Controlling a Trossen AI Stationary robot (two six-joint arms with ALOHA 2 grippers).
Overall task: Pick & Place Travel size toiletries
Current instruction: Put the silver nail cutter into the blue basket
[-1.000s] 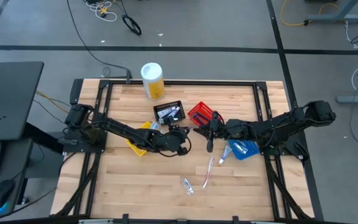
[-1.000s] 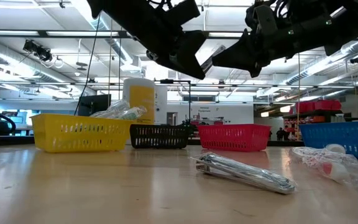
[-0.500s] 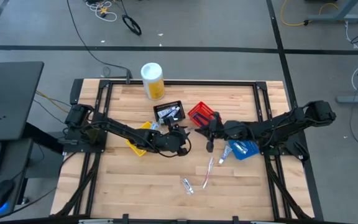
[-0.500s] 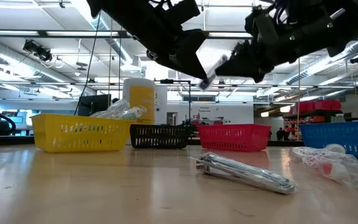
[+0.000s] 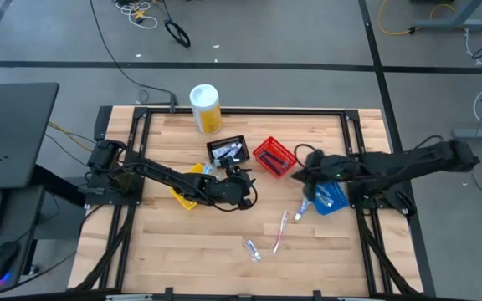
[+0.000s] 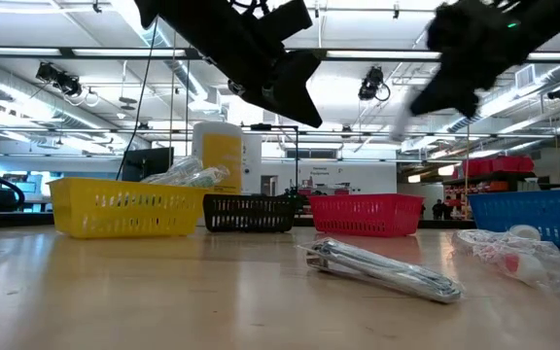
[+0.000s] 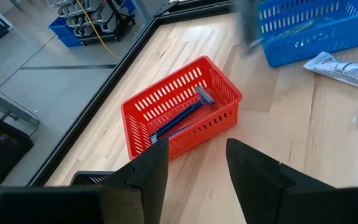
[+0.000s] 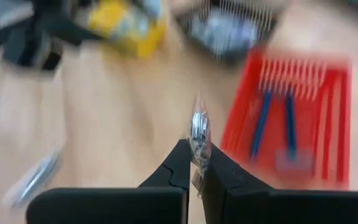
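Note:
My right gripper (image 8: 194, 163) hovers over the table between the red basket (image 5: 273, 156) and the blue basket (image 5: 329, 198), shut on a thin silvery packet (image 8: 197, 132). My left gripper (image 7: 194, 180) is open and holds nothing. It hangs above the table's middle (image 5: 237, 188), near the yellow basket (image 5: 192, 186). Two dark blue razors (image 7: 179, 117) lie in the red basket. Lying flat on the wood are a toothbrush (image 5: 281, 230), a clear packet (image 5: 252, 249) and a small tube (image 5: 302, 207). My right gripper pinches the silvery packet between its two fingers. The packet's lower end (image 8: 197, 155) sits between the fingertips, and the rest sticks out past them, seen edge-on. It is lifted clear of the table, and the motion blur hides any finer detail.
A black basket (image 5: 228, 150) with pale packets and a white-and-yellow canister (image 5: 205, 109) stand toward the far edge. The yellow basket (image 6: 124, 206) holds clear-wrapped items. Bare wood lies along the near edge and the near left of the table.
My right gripper has pulled back fast toward the table's right edge, away from my left gripper, carrying the thin packet with it and staying shut. In the low view it has swept to the right, and it shows blurred. My left arm has kept still.

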